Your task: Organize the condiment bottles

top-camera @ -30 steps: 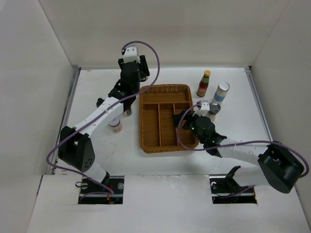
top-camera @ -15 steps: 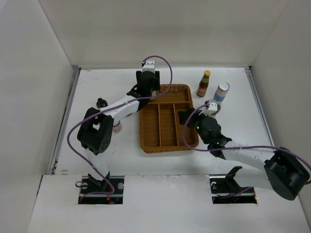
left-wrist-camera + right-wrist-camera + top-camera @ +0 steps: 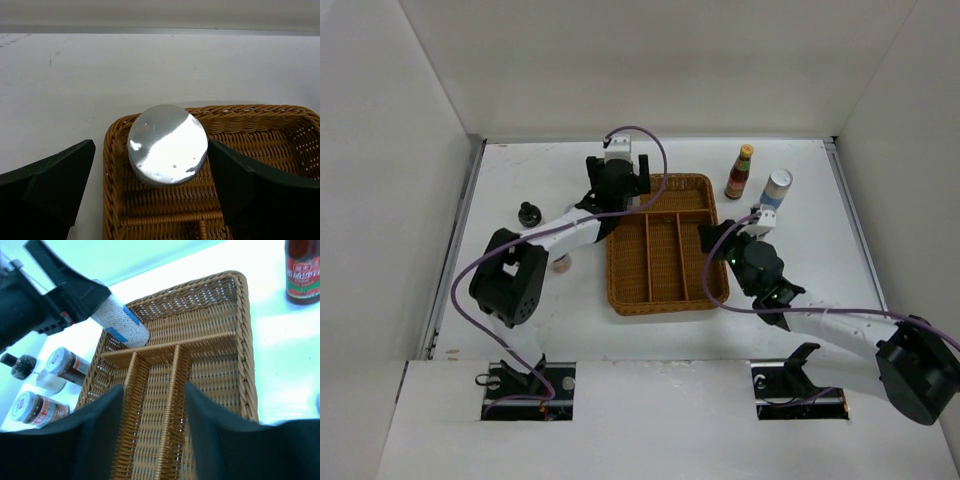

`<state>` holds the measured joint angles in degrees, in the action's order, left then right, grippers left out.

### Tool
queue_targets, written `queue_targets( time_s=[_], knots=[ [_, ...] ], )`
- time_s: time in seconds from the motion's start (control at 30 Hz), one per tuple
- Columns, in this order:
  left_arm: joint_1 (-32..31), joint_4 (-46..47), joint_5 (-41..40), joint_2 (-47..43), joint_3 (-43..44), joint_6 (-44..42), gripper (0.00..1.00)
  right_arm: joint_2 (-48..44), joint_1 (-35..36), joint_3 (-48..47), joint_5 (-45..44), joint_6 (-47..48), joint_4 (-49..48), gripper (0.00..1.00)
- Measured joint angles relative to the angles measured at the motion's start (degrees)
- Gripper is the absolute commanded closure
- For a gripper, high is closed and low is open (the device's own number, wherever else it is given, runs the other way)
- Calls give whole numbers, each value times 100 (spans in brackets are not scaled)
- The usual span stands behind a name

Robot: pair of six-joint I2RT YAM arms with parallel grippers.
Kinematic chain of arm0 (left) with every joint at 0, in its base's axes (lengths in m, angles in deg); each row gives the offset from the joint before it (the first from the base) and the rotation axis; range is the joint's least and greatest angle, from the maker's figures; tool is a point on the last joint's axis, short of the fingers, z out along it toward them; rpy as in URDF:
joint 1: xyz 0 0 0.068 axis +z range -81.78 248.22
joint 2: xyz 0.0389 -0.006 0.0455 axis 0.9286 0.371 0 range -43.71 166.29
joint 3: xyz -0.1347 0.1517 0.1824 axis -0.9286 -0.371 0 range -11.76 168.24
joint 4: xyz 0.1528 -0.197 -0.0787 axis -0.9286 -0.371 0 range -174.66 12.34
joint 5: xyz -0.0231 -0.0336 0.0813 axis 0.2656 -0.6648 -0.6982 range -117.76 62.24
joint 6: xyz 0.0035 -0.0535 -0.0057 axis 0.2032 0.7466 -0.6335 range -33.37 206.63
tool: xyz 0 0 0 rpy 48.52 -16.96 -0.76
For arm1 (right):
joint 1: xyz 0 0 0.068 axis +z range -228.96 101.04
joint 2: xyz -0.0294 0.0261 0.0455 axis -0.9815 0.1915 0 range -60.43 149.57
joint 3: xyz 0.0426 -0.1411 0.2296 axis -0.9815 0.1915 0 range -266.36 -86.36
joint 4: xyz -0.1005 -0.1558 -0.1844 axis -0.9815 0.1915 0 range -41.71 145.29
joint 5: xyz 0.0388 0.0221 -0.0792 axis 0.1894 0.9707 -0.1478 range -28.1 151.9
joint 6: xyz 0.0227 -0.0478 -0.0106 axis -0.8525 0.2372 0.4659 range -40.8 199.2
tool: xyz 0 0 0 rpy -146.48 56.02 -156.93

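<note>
- At the basket's point(image 3: 245, 347) 3 o'clock edge, the right gripper point(image 3: 152, 387) is hovering, its fingers standing apart with nothing between them.
- At 9 o'clock, outside the basket, one jar point(image 3: 37, 408) and a second jar point(image 3: 67, 362) are standing, with a black-capped shaker point(image 3: 528, 213) sitting just beyond.
- At the 11 o'clock corner, the left gripper point(image 3: 150, 147) is hanging with fingers spread wide either side of a silver-topped shaker point(image 3: 167, 145), which is sitting in the far compartment.
- At 1 o'clock, outside, a sauce bottle point(image 3: 740, 172) and a blue-white shaker point(image 3: 776, 188) are standing side by side.
</note>
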<state>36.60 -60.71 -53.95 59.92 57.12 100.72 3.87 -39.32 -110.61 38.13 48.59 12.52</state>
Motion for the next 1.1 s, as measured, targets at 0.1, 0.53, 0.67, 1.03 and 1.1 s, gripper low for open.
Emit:
queue_targets(
  time_s=[0.1,0.53,0.67,1.03,1.1],
  knots=[
    [-44,133,-20,-518,-319,22,2,-153,0,-13,-31,44,122,68],
    [-610,1526,37,-3486,-2529,750,55,24,-452,-2090,-280,695,1285,49],
    [-785,1685,470,-3392,-3324,1224,56,282,-1255,-2706,-501,1032,1751,18],
    [-1593,2944,1364,-2946,-4468,1873,23,1853,-3248,-3799,-328,1464,3254,0],
    [-1521,3206,1495,-2933,-4553,1899,20,2146,-3355,-3923,-122,1480,3473,0]
  ],
)
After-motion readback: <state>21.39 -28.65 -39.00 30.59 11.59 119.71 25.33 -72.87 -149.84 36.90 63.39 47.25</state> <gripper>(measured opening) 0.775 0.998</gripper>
